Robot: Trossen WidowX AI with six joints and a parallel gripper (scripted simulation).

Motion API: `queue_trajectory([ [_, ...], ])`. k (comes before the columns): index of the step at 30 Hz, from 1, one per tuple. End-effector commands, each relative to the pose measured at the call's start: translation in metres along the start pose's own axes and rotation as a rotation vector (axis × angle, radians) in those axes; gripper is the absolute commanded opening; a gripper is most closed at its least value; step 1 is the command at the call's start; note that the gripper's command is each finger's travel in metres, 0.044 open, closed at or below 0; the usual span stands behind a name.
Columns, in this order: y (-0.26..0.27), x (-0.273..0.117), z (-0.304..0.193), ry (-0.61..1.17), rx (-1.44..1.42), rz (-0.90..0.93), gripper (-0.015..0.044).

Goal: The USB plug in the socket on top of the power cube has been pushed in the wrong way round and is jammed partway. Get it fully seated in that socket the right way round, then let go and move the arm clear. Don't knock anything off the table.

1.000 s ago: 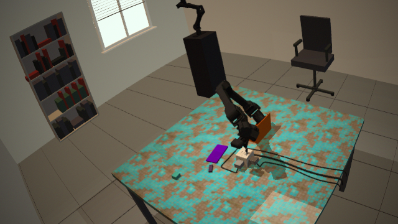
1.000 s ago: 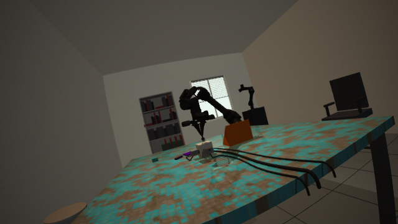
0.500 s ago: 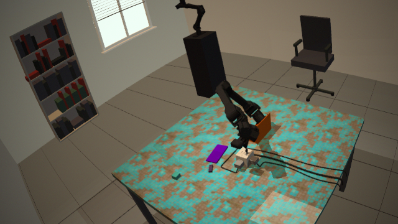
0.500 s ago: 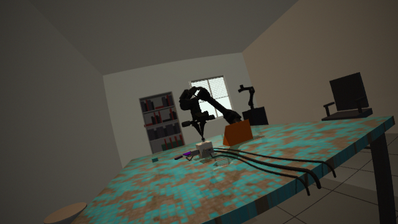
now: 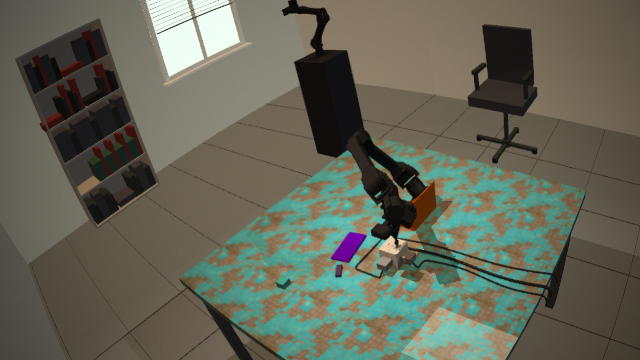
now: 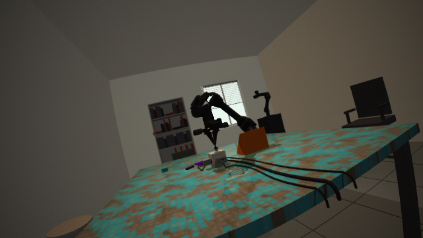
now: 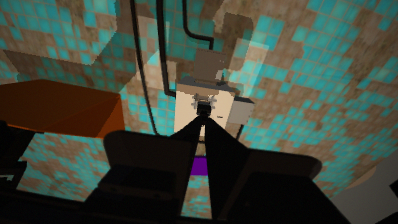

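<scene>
From the top view, the arm reaches down over the patterned table (image 5: 450, 310) and the gripper (image 5: 396, 240) points straight down onto the power cube (image 5: 395, 254), with black cables (image 5: 475, 267) trailing off the cube toward the table's edge. An orange wedge (image 5: 424, 205) sits just behind the arm, a flat purple card (image 5: 348, 246) lies near the cube, and a little teal block (image 5: 283, 283) rests well apart. Over to the exterior view: the fingers taper to a point right above the cube (image 6: 217, 158), the orange wedge (image 6: 252, 141) near it. Now the wrist view, and here's the detail: the two dark fingers are clenched on the small black USB plug (image 7: 203, 108), which stands in the socket on top of the cube (image 7: 220, 102).
</scene>
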State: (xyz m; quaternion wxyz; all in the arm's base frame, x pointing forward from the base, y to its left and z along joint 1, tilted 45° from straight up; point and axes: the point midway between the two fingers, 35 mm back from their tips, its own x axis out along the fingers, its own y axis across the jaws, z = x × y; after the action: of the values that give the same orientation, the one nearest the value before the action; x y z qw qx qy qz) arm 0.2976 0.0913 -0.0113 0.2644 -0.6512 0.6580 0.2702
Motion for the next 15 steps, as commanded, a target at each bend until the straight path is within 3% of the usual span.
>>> queue_trajectory([
  [1,0.0000,0.0011,-0.0002,0.003,-0.004,-0.002,0.0000],
  [15,0.0000,0.0028,-0.0002,0.003,-0.004,-0.002,0.0000],
])
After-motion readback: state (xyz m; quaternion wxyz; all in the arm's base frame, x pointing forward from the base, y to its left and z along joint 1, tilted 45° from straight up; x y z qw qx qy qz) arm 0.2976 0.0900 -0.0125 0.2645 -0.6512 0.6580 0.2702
